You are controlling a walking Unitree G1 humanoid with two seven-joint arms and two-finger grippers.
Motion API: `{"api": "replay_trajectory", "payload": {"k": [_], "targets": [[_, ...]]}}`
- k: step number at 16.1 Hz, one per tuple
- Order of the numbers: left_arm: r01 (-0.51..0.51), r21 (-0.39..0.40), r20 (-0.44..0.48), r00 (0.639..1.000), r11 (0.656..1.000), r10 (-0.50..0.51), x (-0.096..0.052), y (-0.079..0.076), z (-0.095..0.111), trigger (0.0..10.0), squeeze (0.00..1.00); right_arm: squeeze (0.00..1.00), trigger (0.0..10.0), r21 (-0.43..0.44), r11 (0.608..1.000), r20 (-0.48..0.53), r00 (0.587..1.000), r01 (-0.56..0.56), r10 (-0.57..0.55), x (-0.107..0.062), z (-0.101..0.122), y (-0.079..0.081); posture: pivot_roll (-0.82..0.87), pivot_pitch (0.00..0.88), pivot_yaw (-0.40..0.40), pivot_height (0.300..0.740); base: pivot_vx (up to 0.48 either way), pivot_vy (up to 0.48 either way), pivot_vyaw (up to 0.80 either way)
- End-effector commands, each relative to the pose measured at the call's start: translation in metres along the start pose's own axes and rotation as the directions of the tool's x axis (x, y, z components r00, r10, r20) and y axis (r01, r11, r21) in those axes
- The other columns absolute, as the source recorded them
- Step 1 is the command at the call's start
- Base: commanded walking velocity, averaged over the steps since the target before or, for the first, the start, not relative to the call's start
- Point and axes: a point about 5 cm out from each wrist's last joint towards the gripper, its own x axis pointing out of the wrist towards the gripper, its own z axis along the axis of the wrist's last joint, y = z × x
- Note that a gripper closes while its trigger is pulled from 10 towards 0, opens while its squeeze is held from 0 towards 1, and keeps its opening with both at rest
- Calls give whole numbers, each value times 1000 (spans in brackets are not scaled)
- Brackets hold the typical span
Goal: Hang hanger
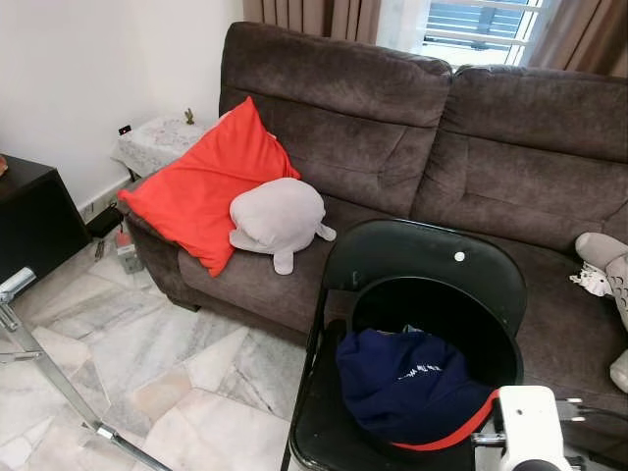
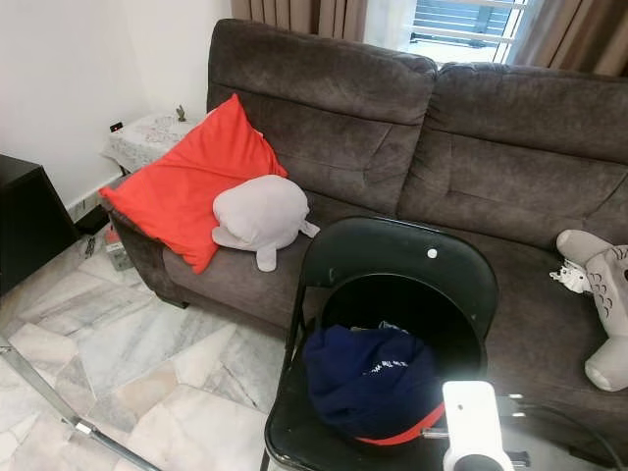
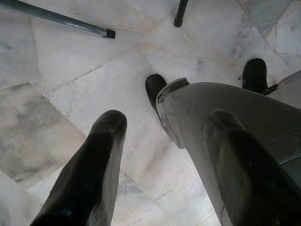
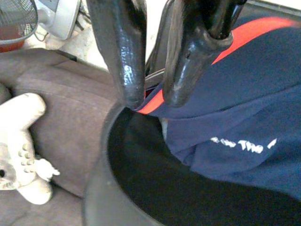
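Basket point(image 1: 491, 334), black and round, stands on the seat of a black folding chair point(image 1: 422, 257) drawn up against a brown sofa point(image 1: 442, 128), and holds a bundled navy garment point(image 1: 407, 383) with white lettering and a red-orange band point(image 1: 456, 427) along its near edge. The right gripper point(image 4: 153, 96) sits at the basket's near rim, its two black fingers point(image 4: 124, 56) narrowly parted, their tips on the red-orange band where the cloth meets the rim; whether the fingers actually pinch the band cannot be told. The white wrist housing point(image 1: 530, 422) of that arm shows at the basket's near right. No hanger can be made out among the cloth.

The left gripper point(image 3: 164, 165) hangs low over the pale marble floor point(image 3: 70, 94), its fingers point(image 3: 94, 169) spread wide and holding nothing, with the robot's grey leg point(image 3: 235, 122) and black foot point(image 3: 154, 87) beside it.

On the sofa, a red cushion point(image 1: 201, 186) leans against the left armrest with a grey plush toy point(image 1: 277, 218) resting against it; another pale plush point(image 2: 599, 294) lies at the sofa's right end. A metal rack leg point(image 1: 59, 383) crosses the floor at the left, near a black cabinet point(image 1: 29, 216).
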Motion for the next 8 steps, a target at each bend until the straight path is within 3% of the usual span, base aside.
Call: {"api": "replay_trajectory", "payload": {"k": [1, 6, 7, 8], "targets": [[-2, 14, -22, 1000, 1000, 3, 0, 0, -4, 10000, 0, 0, 10000, -20, 1000, -18, 1000, -12, 12, 3, -4, 1, -83, 0, -32, 740, 0, 0, 0], [-1, 15, -24, 1000, 1000, 1, -1, 0, -5, 10000, 0, 0, 10000, -19, 997, 77, 994, 73, -71, 5, 8, -11, -86, 0, -29, 740, 0, 0, 0], [-1, 15, -23, 1000, 1000, 2, -1, 0, -5, 10000, 0, 0, 10000, -33, 992, 98, 988, 125, -121, 4, 11, -18, -87, 0, -27, 740, 0, 0, 0], [-2, 18, -22, 1000, 1000, 2, -1, 0, -5, 10000, 0, 0, 10000, -57, 977, 98, 975, 207, -201, 4, 11, -35, -92, 0, -23, 740, 0, 0, 0]]}}
